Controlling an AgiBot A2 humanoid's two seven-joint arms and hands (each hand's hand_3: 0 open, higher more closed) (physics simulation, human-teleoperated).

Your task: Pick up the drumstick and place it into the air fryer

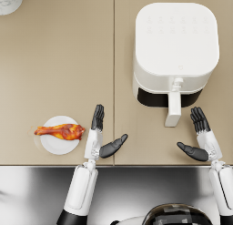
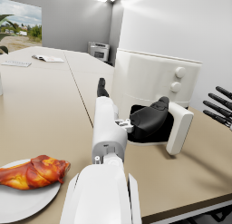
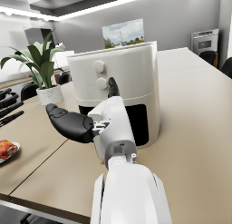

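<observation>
A: Where's the drumstick point(image 1: 60, 131) rn?

B: On the white plate point(image 1: 57, 148), near front edge of the tabletop point(image 1: 54, 60), just beside the left hand point(image 1: 98, 135) on its outer side. Not touched yet.

A: Hands?

B: Both empty w/ fingers apart. Left hand is held on edge beside the plate, thumb pointing in toward the middle. Right hand point(image 1: 201, 136) is over by the air fryer point(image 1: 175, 51), near its handle point(image 1: 174, 108), holding nothing.

A: Fryer ready?

B: Looks like the drawer's shut. The drawer's dark window shows under the white body in head view & both wrist views.

A: So step in hand = the pick?

B: Yep, imo. Left hand's the obvious one, it's closest. Swing it outward over the plate, come down on the thick meaty end rather than the thin bone end, more to grip there. Close fingers across the width, not along it.

A: Risks?

B: Glazed skin prob slippery, & the plate could skid if pushed sideways. So go down from above, squeeze firm before lifting.
</observation>
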